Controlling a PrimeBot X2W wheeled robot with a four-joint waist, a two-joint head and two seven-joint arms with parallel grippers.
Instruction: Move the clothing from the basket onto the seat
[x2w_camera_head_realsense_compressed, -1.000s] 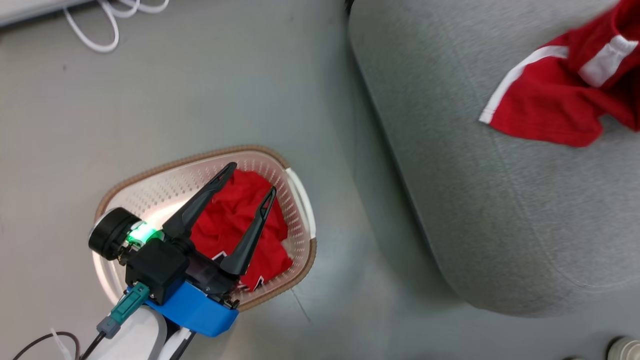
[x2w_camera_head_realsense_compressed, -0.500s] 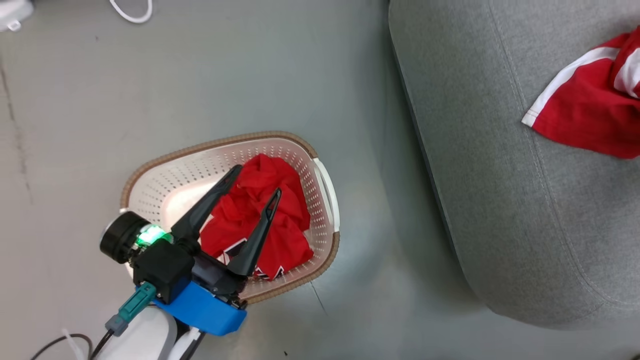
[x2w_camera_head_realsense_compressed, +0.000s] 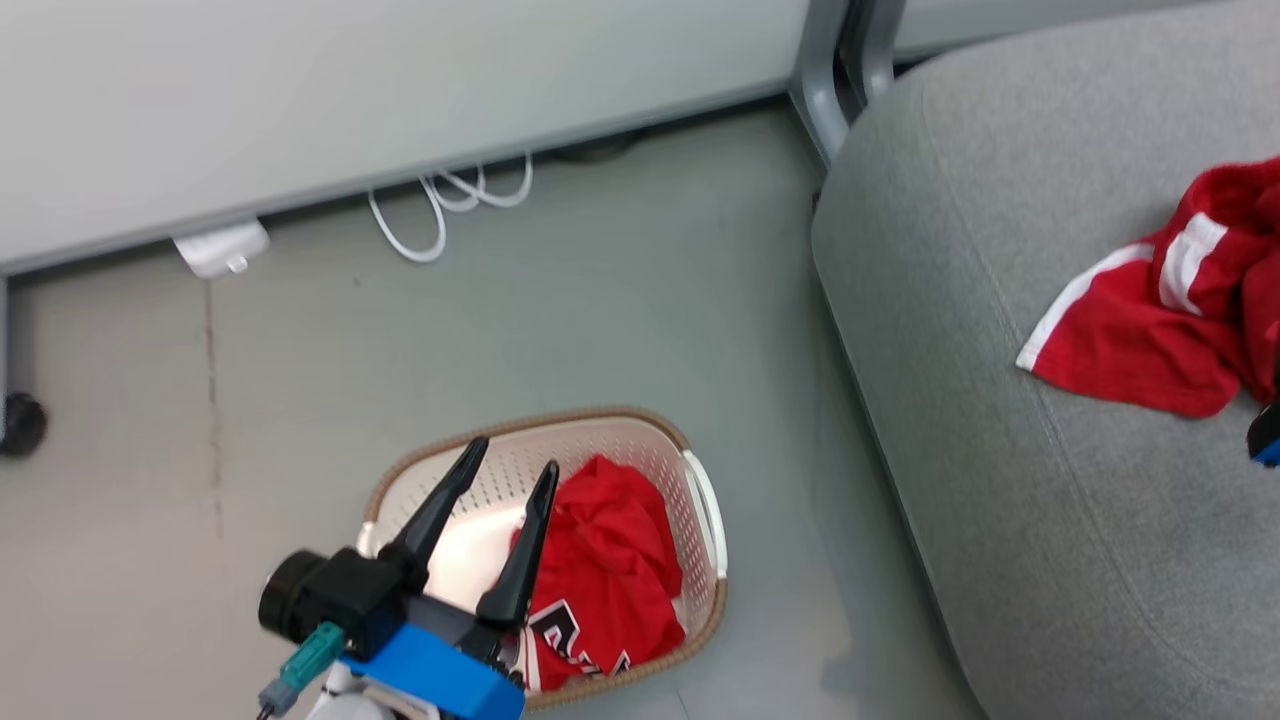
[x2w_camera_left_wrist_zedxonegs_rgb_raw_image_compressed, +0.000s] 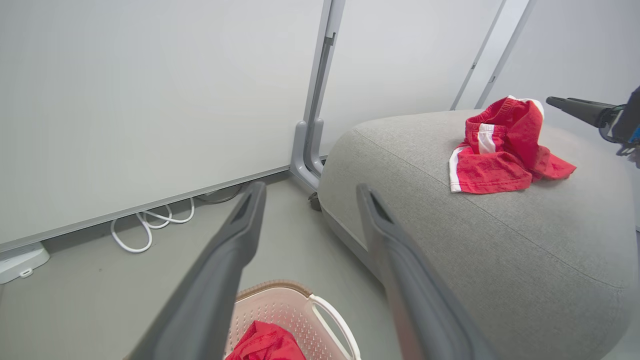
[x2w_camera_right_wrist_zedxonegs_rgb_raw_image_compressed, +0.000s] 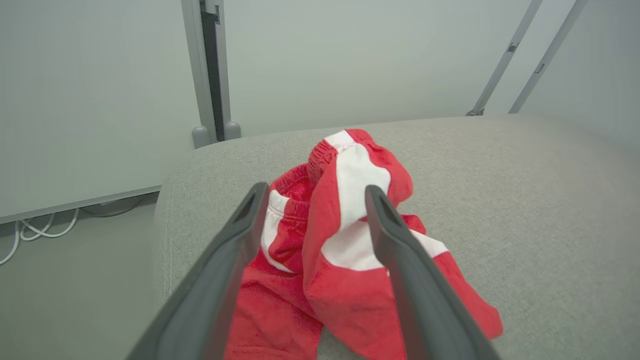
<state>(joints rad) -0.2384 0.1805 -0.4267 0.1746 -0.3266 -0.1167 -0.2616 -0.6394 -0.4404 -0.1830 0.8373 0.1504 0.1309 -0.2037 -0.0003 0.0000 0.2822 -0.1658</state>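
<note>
Drifted off the red heap toward the basket's (x2w_camera_head_realsense_compressed: 600, 440) bare left: left gripper (x2w_camera_head_realsense_compressed: 514, 457), fingers wide apart. Roughly half done: 1 piece of clothing (x2w_camera_head_realsense_compressed: 1130, 340) on the seat (x2w_camera_head_realsense_compressed: 1000, 480), frame right, between right gripper's (x2w_camera_right_wrist_zedxonegs_rgb_raw_image_compressed: 316, 189) parted fingers; 1 garment (x2w_camera_head_realsense_compressed: 610, 560) left in basket, lower centre.

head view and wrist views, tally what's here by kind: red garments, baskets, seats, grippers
red garments: 2, basket garment, seat garment
baskets: 1, basket
seats: 1, seat
grippers: 2, left gripper, right gripper
total: 6
</note>
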